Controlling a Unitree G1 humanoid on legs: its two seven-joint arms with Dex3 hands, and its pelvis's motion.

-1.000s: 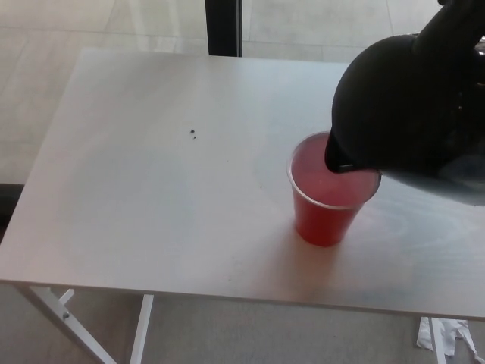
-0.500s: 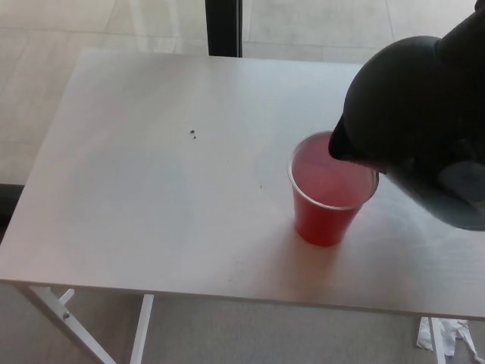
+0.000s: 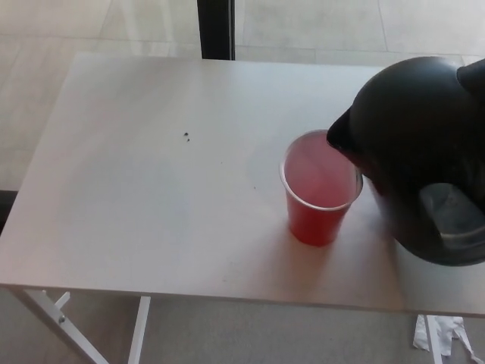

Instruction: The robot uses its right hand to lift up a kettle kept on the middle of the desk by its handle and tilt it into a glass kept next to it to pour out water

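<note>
Kettle (image 3: 420, 144) sits at the desk's (image 3: 151, 189) right edge, roughly midway between far and near edges. You can see it's black, rounded body, with a grey translucent window low on its near side. Its spout points left and overhangs the right rim of the cup (image 3: 318, 189). From this angle you can't tell whether the kettle base is resting on the desk or held just above it; it is still clearly tilted toward the cup.

Cup is red plastic, upright, just left of the kettle, nearer the near edge than the far one. Spout and cup rim overlap in the view; you can't tell if they touch. Inside of the cup looks pale pink; liquid level is not readable.

Right hand: does not show; the dark sliver at the picture's right edge is the kettle's handle. You can't tell whether its fingers are closed on the handle or spread; only part of the handle is in view. Left hand does not show.

Small dark speck (image 3: 186, 136) on the desk, left of centre, well apart from the cup. The desk is white, with a white leg (image 3: 140, 334) under its near-left corner. Dark vertical post (image 3: 216, 29) stands beyond the far edge. Crumpled white scrap (image 3: 443, 334) lies on the floor below the near-right corner.
</note>
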